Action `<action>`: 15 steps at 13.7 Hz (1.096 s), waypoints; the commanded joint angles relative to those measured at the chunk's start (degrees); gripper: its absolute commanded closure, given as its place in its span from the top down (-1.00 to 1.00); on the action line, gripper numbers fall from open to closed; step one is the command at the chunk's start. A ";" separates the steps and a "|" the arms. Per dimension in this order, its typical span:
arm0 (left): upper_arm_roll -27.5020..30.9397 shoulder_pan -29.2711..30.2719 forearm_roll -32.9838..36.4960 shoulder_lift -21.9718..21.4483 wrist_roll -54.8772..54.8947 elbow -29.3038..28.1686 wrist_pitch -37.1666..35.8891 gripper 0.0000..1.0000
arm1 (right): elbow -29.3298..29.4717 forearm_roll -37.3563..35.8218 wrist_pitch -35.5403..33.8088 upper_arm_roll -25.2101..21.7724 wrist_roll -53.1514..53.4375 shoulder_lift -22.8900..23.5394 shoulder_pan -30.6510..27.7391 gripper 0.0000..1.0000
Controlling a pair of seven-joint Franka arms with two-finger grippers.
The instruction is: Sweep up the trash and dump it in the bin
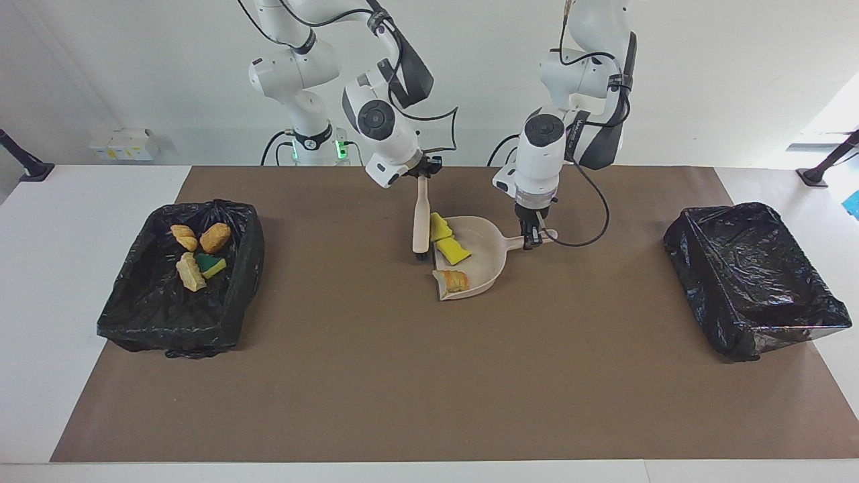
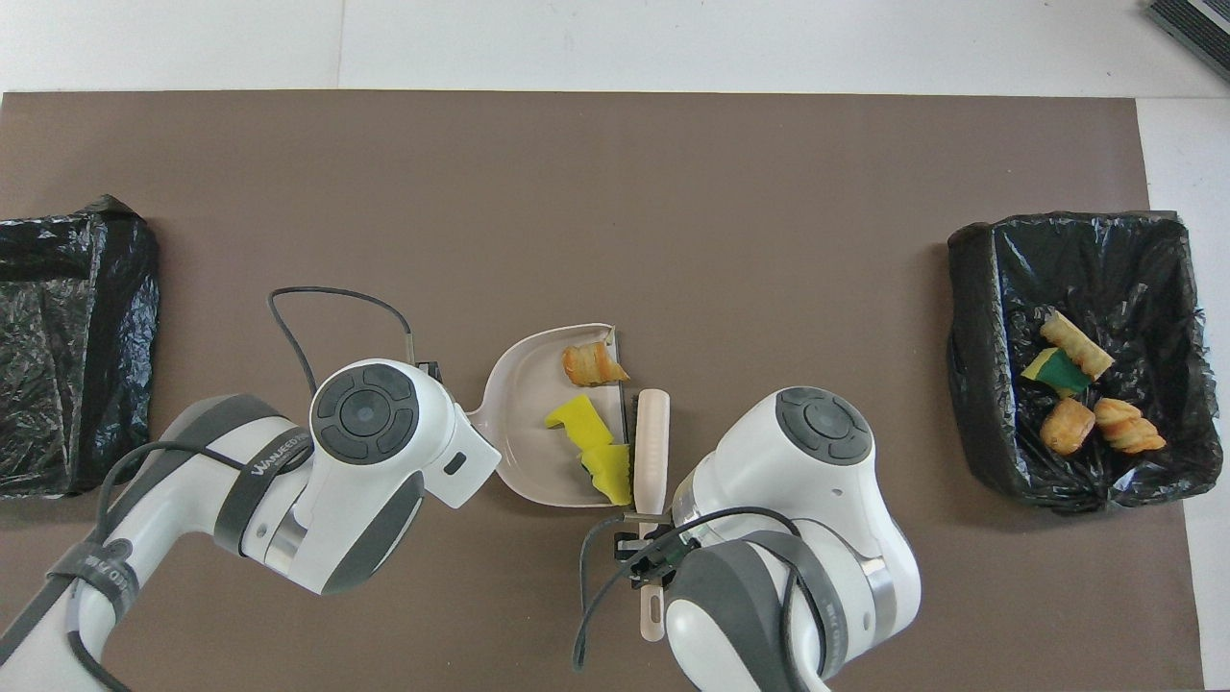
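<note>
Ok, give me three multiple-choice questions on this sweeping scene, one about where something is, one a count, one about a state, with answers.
1. Where do the two yellow sponge chunks lie?
A. in the dustpan
B. in a bin
C. on the bare mat

2. How many scraps lie in the bin at the right arm's end?
A. two
B. four
C. seven

3. What is the right gripper doing?
A. hanging open
B. shut on the brush
C. shut on the dustpan's handle

Answers: 1 A, both chunks sit inside the pan's rim beside the bread piece. 2 B, three bread pieces and one green-and-yellow sponge show there. 3 B, it grips the brush's handle top, while the left gripper holds the dustpan's handle.
</note>
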 commanded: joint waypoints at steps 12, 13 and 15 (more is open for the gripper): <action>0.45 -0.37 0.49 -0.39 0.43 -2.11 1.84 -1.00 | 12.26 -14.48 -17.80 -0.16 -0.39 1.74 -3.24 -1.00; 0.54 -0.37 0.49 -0.39 0.43 -2.11 1.75 -1.00 | 12.71 -12.56 -17.98 -0.33 -0.65 1.91 -5.26 -1.00; 0.54 -0.37 0.49 -0.39 0.43 -2.11 1.75 -1.00 | 11.32 -11.13 -16.15 -0.42 -4.49 1.48 -6.95 -1.00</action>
